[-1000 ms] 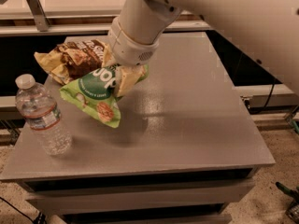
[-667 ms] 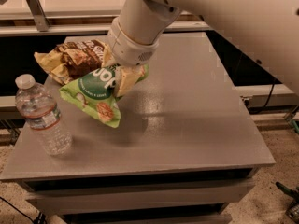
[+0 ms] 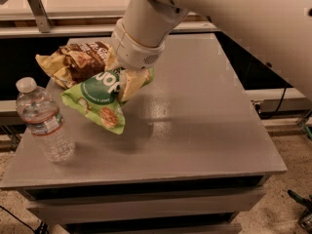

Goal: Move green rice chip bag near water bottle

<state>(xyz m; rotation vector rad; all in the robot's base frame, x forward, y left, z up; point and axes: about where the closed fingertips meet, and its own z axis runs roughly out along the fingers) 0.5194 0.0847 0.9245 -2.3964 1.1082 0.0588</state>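
Note:
The green rice chip bag (image 3: 100,99) is light green with a dark green round logo and hangs tilted just above the grey table (image 3: 195,121). My gripper (image 3: 127,82) comes down from the white arm at the top and is opening at the bag's upper right part. The water bottle (image 3: 45,121), clear with a white cap and a red-striped label, stands upright at the table's left front, a short way left of the bag's lower corner.
A brown and yellow chip bag (image 3: 73,62) lies at the table's back left, just behind the green bag. A pale counter runs behind the table. Cables lie on the floor at the left.
The gripper was shut and is now opening; the green bag is still in the same place.

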